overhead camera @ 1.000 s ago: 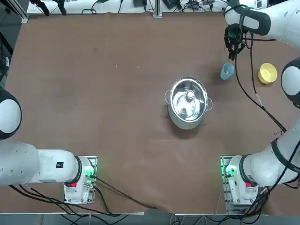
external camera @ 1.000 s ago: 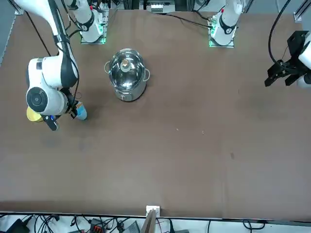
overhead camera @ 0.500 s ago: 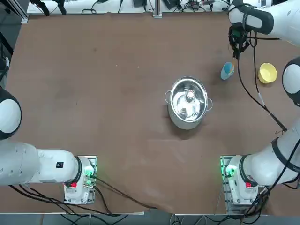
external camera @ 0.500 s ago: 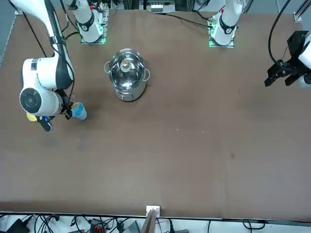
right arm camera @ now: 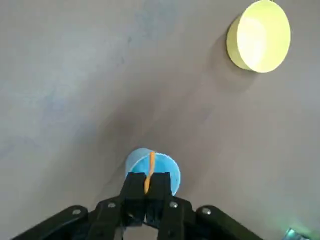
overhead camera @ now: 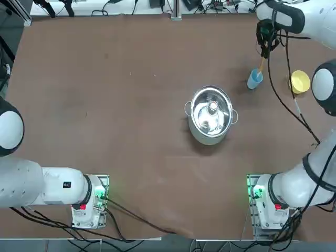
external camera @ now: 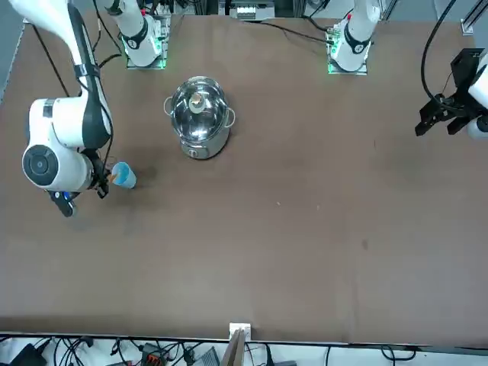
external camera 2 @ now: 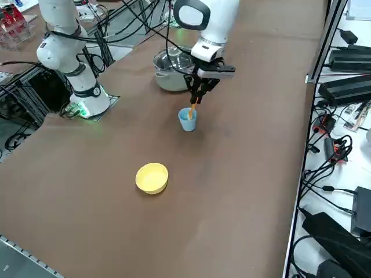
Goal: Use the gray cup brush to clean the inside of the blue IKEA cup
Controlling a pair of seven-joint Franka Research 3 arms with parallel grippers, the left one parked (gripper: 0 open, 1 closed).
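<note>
The blue IKEA cup (overhead camera: pixel 254 79) (external camera 2: pixel 187 119) stands upright on the brown table between the steel pot and the yellow bowl. My right gripper (overhead camera: pixel 264 48) (external camera 2: pixel 197 98) (right arm camera: pixel 147 190) hangs just above the cup, shut on the upper end of the thin orange-tan cup brush (external camera 2: pixel 192 110) (right arm camera: pixel 149 171). The brush slants down from the fingers and its lower end sits inside the cup's mouth (right arm camera: pixel 152 167). In the front view the cup (external camera: pixel 124 175) shows beside the wrist, and the brush there is mostly hidden by the arm.
A steel pot (overhead camera: pixel 211 114) (external camera 2: pixel 171 72) with a glass lid stands mid-table, on the cup's left in the top view. A small yellow bowl (overhead camera: pixel 300 82) (external camera 2: pixel 152 177) (right arm camera: pixel 258 36) sits on the cup's other side. The table's far edge (overhead camera: pixel 210 14) lies well beyond the gripper.
My right gripper has shifted sideways above the cup with the brush in it, so more of the orange stick shows between fingers and cup. The cup has stayed in place.
</note>
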